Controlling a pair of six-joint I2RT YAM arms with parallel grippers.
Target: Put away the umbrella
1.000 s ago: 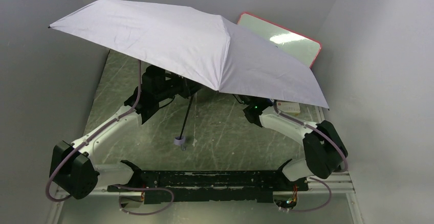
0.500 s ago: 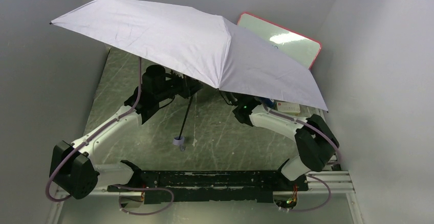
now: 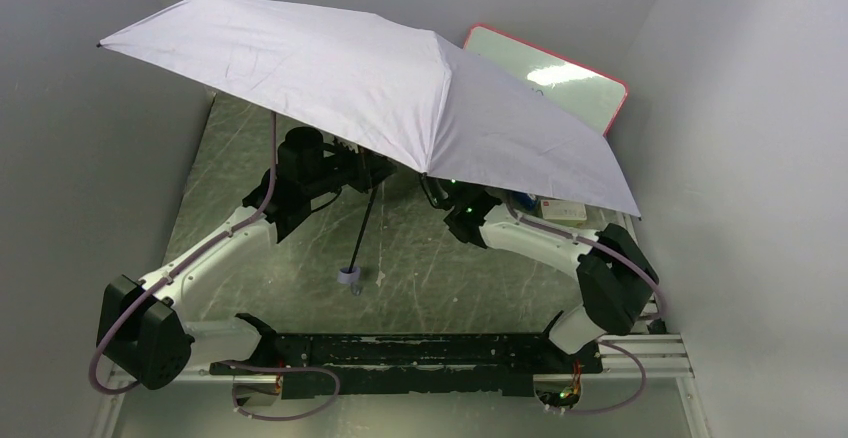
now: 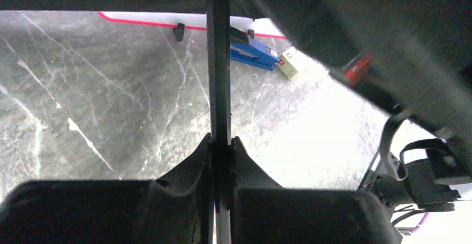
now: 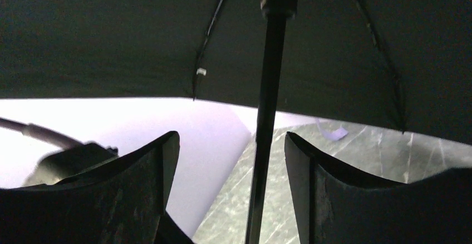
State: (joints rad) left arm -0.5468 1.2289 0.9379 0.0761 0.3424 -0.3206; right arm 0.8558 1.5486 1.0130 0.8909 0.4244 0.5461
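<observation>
- Black left pincer (image 4: 221,144), clenched on the umbrella's thin shaft (image 4: 217,60).
- Spread wide, the right pincer (image 5: 231,138) straddles the same shaft without touching it.
- One umbrella (image 3: 370,78), open over the bench's middle, with its grey handle (image 3: 350,278) hanging toward 6 o'clock.
- One red-framed whiteboard (image 3: 560,73) at 1 o'clock, with one blue object (image 4: 253,52) and one small box (image 4: 288,64) at its foot.
- Scratched grey-green bench (image 3: 440,278), with plain grey walls (image 3: 740,108) around it.

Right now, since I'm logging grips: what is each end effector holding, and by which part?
The left end effector is shut on the open umbrella, by its black shaft. The right end effector is open around the shaft and holds nothing.
</observation>
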